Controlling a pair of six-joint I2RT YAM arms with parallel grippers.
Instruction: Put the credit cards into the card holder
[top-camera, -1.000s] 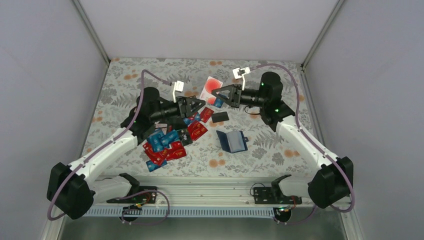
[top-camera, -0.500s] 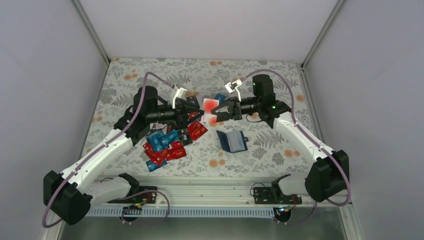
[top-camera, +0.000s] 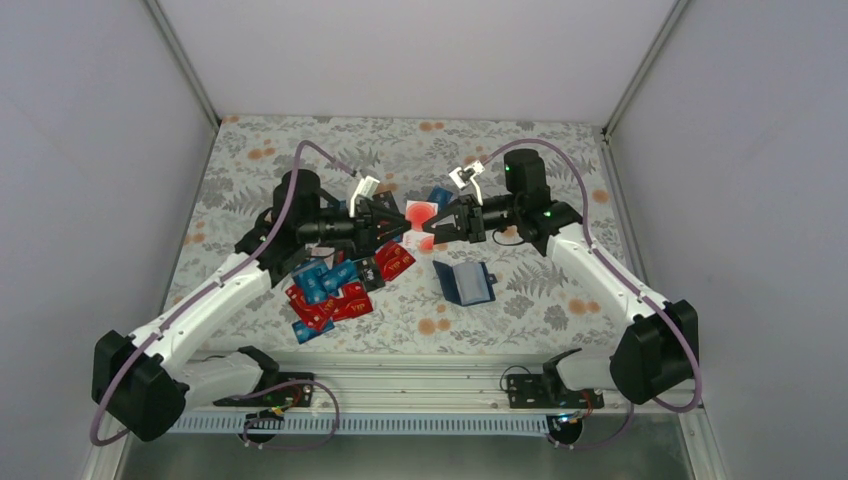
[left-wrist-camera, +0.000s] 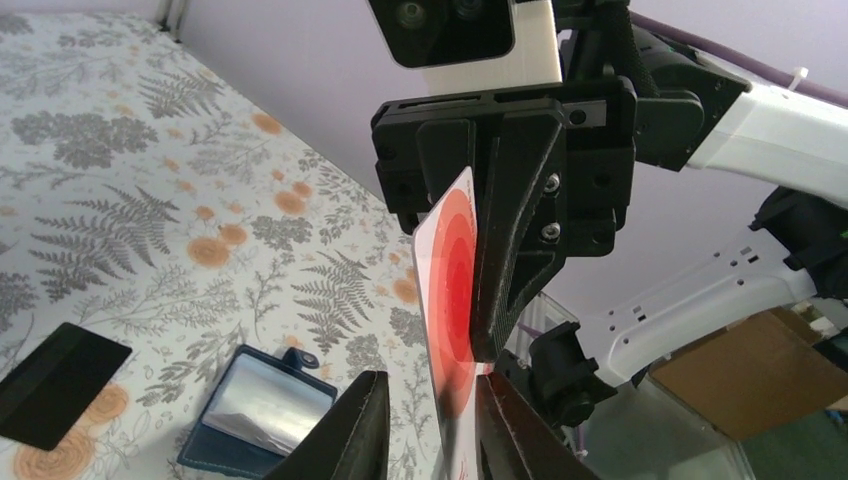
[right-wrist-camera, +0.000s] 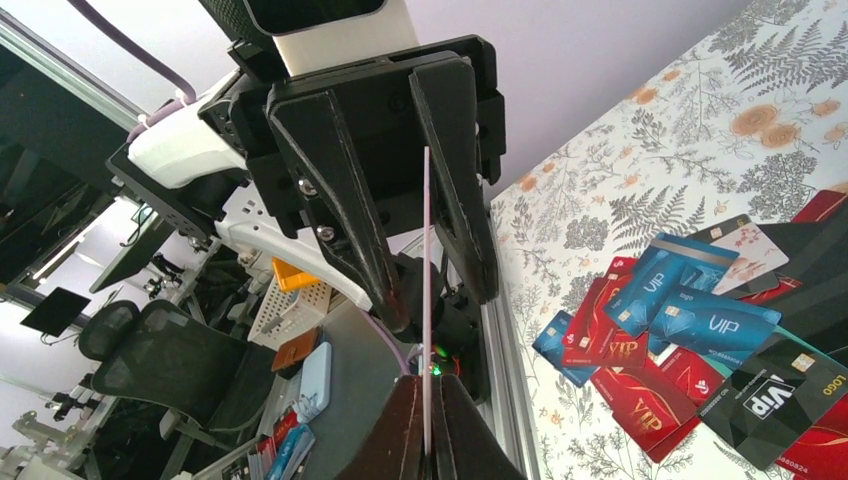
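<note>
One red-and-white card (top-camera: 419, 214), raised off the surface (top-camera: 560, 170), just beyond the card holder (top-camera: 466, 283). Your right hand (top-camera: 438, 226) pinches it, fully closed. Your left hand (top-camera: 401, 223) has narrowed around its other edge, gaps still showing. Handover likely; remaining credit cards (top-camera: 335, 285) lie left of the holder.

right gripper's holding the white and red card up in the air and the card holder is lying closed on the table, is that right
Not quite: the card holder lies open on the table, inside facing up, as the left wrist view shows. The right gripper does hold the white and red card in the air.
</note>
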